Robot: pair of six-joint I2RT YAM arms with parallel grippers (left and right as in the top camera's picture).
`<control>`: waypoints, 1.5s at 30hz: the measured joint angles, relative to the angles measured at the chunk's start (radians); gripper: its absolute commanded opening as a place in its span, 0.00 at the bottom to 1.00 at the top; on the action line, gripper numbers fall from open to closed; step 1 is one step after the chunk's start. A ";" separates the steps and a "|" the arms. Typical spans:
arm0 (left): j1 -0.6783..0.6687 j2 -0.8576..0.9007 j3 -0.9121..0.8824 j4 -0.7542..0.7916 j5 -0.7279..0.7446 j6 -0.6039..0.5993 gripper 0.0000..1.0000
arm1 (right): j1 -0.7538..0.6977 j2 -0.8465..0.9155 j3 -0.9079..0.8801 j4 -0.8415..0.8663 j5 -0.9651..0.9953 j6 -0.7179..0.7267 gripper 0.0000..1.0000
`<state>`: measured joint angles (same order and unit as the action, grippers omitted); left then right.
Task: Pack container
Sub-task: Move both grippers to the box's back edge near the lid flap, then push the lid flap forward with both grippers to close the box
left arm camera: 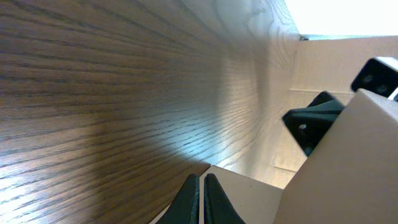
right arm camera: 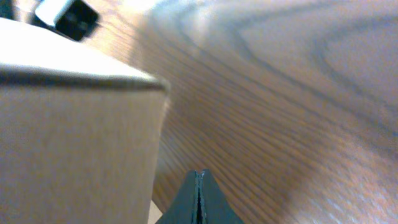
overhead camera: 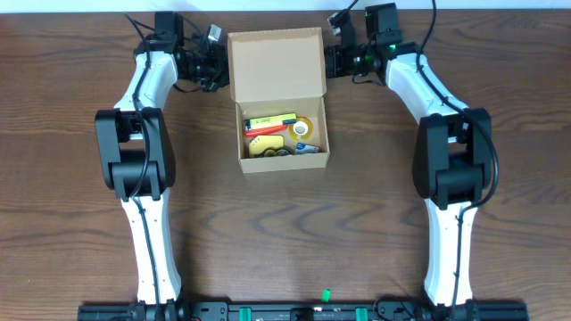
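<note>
The cardboard box sits toward 12 o'clock on the wooden table. It is open, and its hinged lid flap is laid back at 12 o'clock from the box body. The flap's long axis runs from 9 to 3 o'clock, parallel to the hinge.

The left gripper is just beside the flap's 9 o'clock edge and the right gripper just beside its 3 o'clock edge. The flap lies between them, and neither arm looks clearly nearer. Both wrist views show the fingers pressed together with nothing held.

The box already holds a tape roll, a yellow item and a red item. The packing looks largely done, so the likely remaining move is swinging the flap toward 6 o'clock over the opening.

It is hard to tell whether either gripper actually touches the cardboard. The wrist views show the wooden table and blurred tan panels cut off at the frame edge, and the fingertips are partly out of frame. How steeply the flap stands cannot be read from above, and smaller items low in the box are too small to name
</note>
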<state>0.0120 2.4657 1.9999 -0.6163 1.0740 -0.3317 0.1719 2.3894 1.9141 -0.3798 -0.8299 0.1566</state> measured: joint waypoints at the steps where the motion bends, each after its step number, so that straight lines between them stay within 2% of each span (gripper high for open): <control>1: -0.001 -0.001 0.000 0.000 0.001 0.011 0.06 | -0.003 0.000 0.000 0.021 -0.029 0.000 0.01; 12: -0.002 -0.121 0.000 0.000 -0.005 0.101 0.06 | -0.041 0.000 0.000 0.140 -0.284 0.029 0.02; 25: -0.006 -0.245 0.000 -0.012 -0.008 0.209 0.06 | -0.040 -0.035 0.000 0.127 -0.326 0.046 0.02; 30: -0.012 -0.256 0.000 -0.078 -0.008 0.251 0.06 | -0.037 -0.129 0.000 0.037 -0.325 0.045 0.02; 38: -0.014 -0.285 0.000 -0.214 -0.083 0.333 0.06 | 0.011 -0.152 0.003 -0.269 -0.212 -0.024 0.02; 45: -0.014 -0.285 0.000 -0.320 -0.160 0.404 0.06 | 0.017 -0.152 0.002 -0.368 -0.156 -0.104 0.02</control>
<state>-0.0021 2.1803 1.9999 -0.9360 0.9142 0.0723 0.1890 2.2372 1.9163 -0.7479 -0.9863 0.0525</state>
